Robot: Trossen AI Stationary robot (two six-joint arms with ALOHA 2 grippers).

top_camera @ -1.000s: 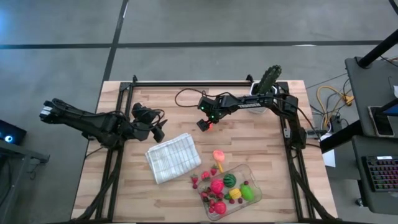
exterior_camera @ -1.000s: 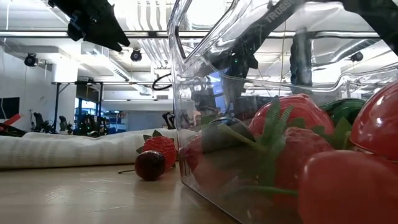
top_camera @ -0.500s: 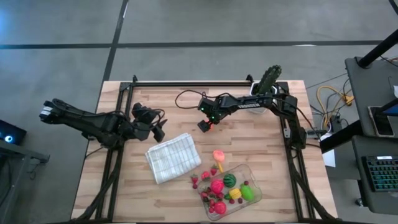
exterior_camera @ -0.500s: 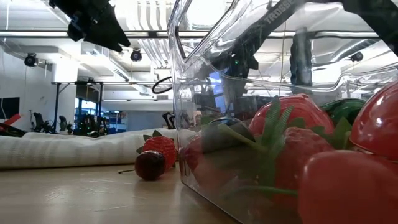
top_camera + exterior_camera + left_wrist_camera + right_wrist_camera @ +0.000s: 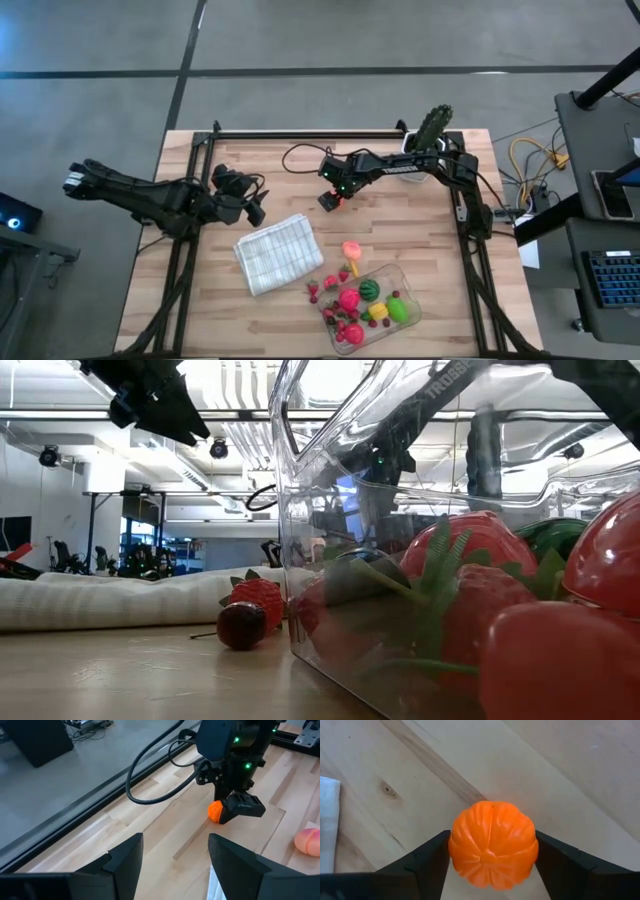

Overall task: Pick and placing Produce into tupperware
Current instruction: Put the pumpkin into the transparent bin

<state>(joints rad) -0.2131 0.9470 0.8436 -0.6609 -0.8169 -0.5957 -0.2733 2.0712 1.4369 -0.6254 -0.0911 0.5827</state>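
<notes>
Your right gripper (image 5: 329, 200) grips an orange toy pumpkin (image 5: 493, 844) above mid-table | your left gripper (image 5: 253, 212) waits half open beside the folded cloth (image 5: 277, 252) | tupperware (image 5: 368, 308) holds produce at the near edge.

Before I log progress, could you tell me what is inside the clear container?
The container holds red, green and yellow toy produce. Anything beneath that pile is hidden.
</notes>
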